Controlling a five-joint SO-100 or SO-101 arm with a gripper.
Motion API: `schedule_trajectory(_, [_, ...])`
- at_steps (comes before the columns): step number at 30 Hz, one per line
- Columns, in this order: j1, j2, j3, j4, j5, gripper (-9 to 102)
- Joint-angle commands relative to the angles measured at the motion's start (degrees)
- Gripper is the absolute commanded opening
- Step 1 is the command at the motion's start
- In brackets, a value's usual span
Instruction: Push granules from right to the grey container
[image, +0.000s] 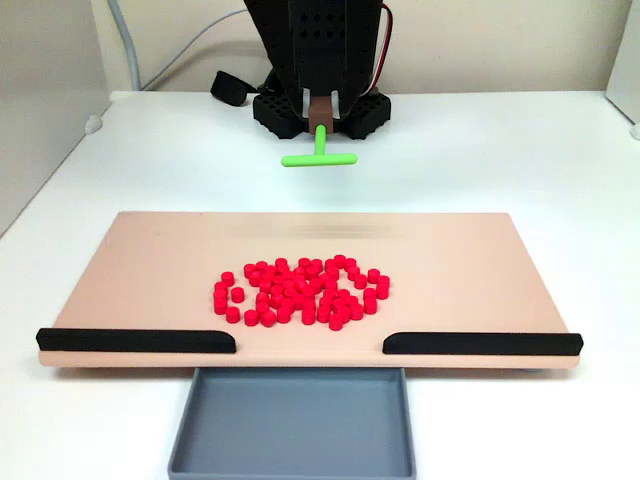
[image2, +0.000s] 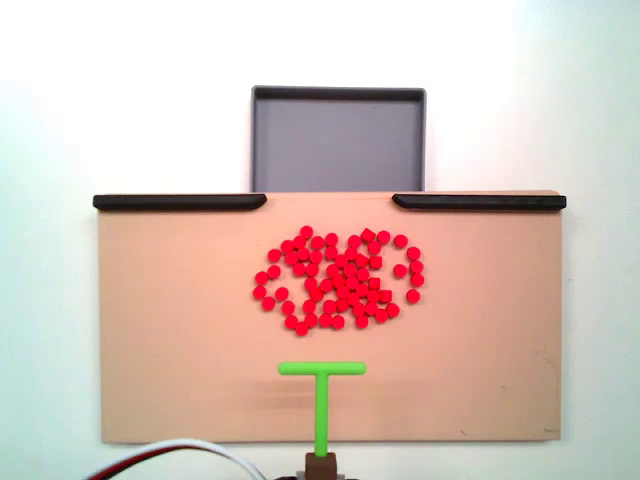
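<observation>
I see the granules heaped loosely at the middle of the tan board, none in the grey container, which sits against the board's edge at the gap between two black strips. My gripper is clamped on the green T-shaped pusher, whose crossbar hangs apart from the granules, on their side away from the container.

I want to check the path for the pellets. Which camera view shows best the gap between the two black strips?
The fixed view looking straight down: the gap between the black strips opens directly onto the grey container, with the granules below it. The other fixed view shows the gap near the bottom, seen at a slant.
</observation>
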Motion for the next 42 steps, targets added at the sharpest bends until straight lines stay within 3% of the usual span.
schedule_trajectory(1, [-0.4,1.4,-1.8,0.0,0.7,0])
schedule_trajectory(31, [-1.0,1.0,-1.8,-0.1,1.1,0])
schedule_trajectory(37, [-0.2,1.6,-1.8,-0.1,-3.3,0])
schedule_trajectory(42, [4.4,3.8,-1.8,-0.1,-13.5,0])
